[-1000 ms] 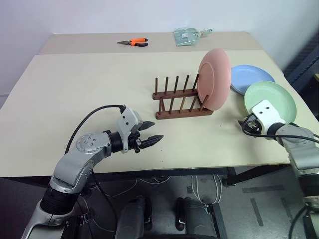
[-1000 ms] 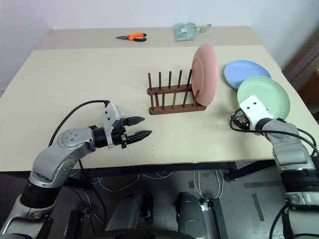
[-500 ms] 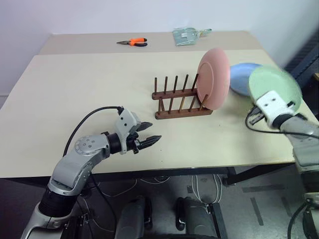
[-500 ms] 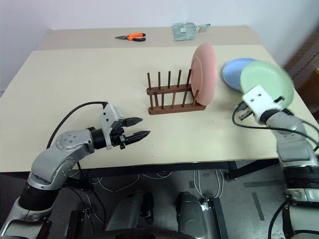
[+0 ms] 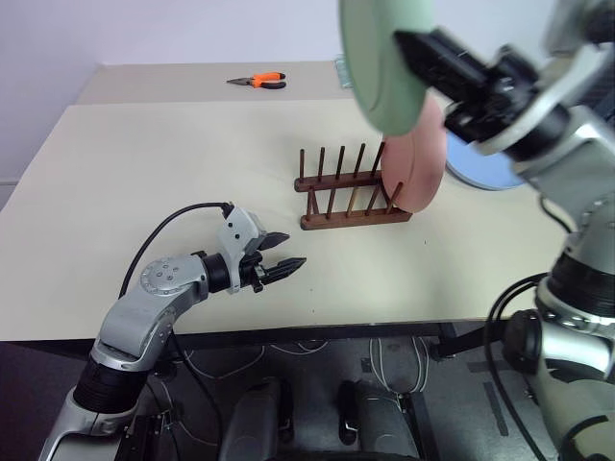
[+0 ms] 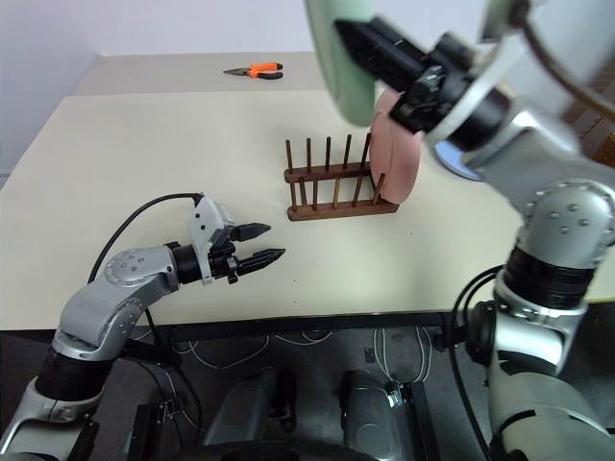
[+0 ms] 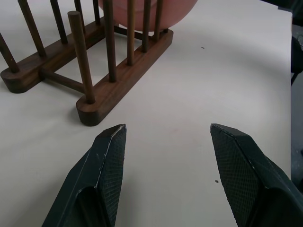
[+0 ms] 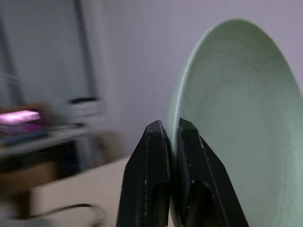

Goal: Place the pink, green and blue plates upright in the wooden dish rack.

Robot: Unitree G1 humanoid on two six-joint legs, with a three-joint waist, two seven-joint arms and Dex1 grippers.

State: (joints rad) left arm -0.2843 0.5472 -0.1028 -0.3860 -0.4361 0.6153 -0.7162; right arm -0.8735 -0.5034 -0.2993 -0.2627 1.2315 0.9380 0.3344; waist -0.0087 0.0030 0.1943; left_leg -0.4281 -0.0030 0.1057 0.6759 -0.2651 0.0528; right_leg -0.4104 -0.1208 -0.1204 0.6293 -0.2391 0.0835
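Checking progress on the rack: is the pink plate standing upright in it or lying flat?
Upright: the round pink plate stands on edge between the end pegs of the dark wooden dish rack.

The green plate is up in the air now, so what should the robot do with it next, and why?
Probably lower it toward the wooden dish rack, into a free slot left of the pink plate. The right gripper pinches the green plate by its rim, high above the rack, and the pegs beside the pink plate stand empty.
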